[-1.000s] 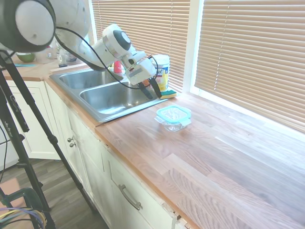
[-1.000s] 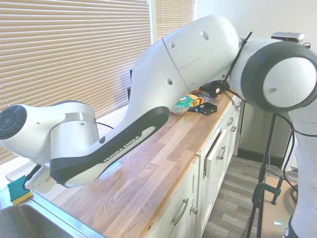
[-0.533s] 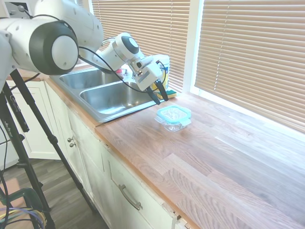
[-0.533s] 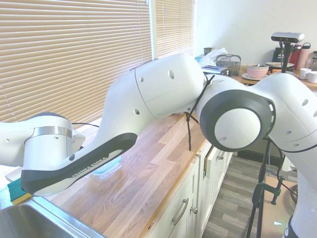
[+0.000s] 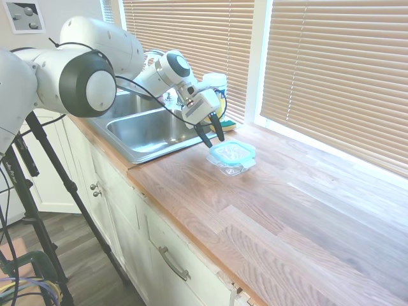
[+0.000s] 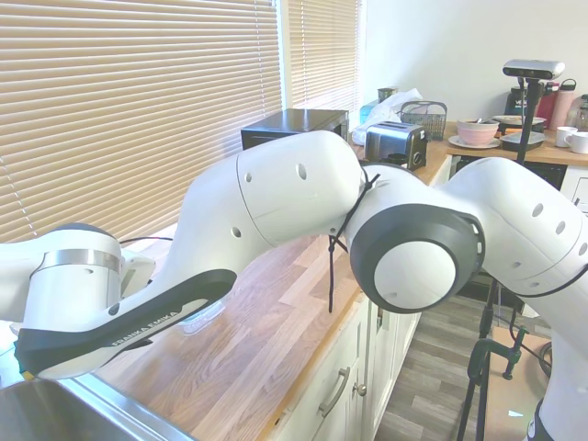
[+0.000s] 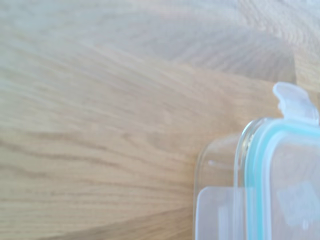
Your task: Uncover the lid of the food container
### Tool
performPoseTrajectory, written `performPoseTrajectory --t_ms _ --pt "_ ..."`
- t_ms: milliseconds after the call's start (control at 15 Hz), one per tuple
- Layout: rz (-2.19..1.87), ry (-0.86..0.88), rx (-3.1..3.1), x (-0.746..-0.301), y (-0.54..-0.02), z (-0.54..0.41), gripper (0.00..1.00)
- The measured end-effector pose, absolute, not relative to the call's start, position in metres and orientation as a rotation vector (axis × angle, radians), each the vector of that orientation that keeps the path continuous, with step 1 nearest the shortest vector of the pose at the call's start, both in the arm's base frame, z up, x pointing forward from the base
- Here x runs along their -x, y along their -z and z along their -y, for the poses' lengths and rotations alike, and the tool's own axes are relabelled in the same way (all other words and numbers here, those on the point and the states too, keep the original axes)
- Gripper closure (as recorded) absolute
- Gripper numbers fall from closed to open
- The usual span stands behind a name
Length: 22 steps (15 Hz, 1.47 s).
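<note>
Item: Franka gripper, fingers parted, nothing between them, tips pointing down over the sink-side edge of the worktop.

Item: lid, teal-rimmed with a clear centre, seated flat on the food container. Position relative to the gripper: just beyond the fingertips and slightly lower, on the side away from the sink; not touching. The wrist view shows one corner of the lid with two pale clip flaps, one at the corner and one on the near side; both look lifted rather than latched, though that is a judgement. The container is nearly square, so no long axis governs the approach; the near rim and its flap are the parts closest to the gripper.

Judgement: the coming move needs a short advance toward the container and a descent so the fingers straddle the lid rim.

Surface: wooden plank worktop, bare around the container.

Room: kitchen. Double steel sink behind the gripper, wipes canister and yellow-green sponge beside it (window side), slatted blinds beyond.
</note>
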<state>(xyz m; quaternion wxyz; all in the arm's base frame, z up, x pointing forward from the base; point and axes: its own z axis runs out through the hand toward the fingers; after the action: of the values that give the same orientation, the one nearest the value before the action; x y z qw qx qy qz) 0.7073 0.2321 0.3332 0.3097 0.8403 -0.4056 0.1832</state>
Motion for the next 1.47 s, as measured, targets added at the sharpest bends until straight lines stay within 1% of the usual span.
performPoseTrajectory --t_ms 600,933,1000,1467 --pt "1.055 -0.466 -2.166 -0.707 -0.333 -0.219 0.00" --pt "1.022 -0.444 -2.156 -0.706 -0.323 -0.218 0.00" --pt "1.017 -0.441 -2.157 -0.706 -0.321 -0.218 1.00" --pt "0.992 -0.460 -2.143 -0.707 -0.315 -0.219 1.00"
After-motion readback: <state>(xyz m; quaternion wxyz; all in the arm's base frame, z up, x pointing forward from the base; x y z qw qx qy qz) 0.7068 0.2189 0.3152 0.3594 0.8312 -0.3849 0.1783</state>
